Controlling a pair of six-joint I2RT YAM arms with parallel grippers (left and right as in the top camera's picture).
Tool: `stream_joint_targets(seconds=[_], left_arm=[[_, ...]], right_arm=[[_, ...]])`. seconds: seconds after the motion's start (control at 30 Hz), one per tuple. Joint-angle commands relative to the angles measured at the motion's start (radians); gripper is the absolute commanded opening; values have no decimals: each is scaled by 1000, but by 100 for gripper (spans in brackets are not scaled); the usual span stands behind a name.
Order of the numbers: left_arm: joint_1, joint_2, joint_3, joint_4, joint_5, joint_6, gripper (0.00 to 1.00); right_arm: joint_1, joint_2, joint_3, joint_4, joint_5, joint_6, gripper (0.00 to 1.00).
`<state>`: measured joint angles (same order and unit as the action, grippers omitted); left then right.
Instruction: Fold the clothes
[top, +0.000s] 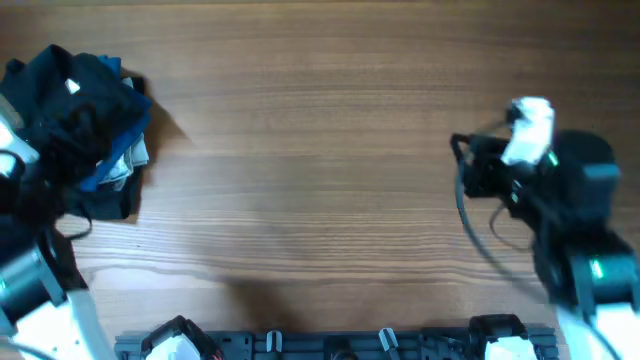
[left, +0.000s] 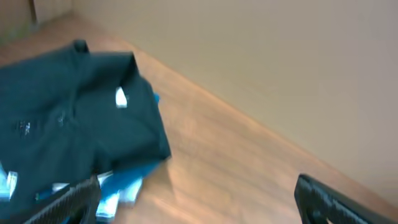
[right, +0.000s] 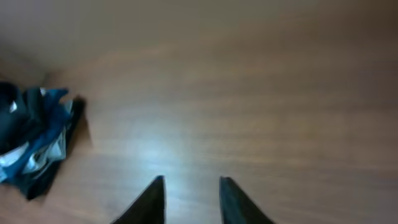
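Far left, clothes (top: 80, 120) partly cropped

**Wooden table (top: 320, 200) with one heap of clothes (top: 85, 130)**

The table is of brown wood, and its grain runs across. Only the heap lies directly on it: dark navy cloth on top, bright blue and a little white under it. The heap lies below the left gripper (left: 198, 190). From the right gripper (right: 191, 193) it is well apart, ahead to the left, with bare wood between.
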<state>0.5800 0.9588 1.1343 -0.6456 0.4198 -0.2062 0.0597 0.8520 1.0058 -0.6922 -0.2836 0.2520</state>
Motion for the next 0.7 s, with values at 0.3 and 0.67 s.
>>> stream_joint_targets(seconds=[0.3,0.67], left_arm=[[-357,-54,-6,-77,-92,236,100],[-450,129,-6,-116,-122,232,100]], right_arm=[[-2,-310,31,-140,158,-43,99],[-2,-308,31,-54,157,-42,100]])
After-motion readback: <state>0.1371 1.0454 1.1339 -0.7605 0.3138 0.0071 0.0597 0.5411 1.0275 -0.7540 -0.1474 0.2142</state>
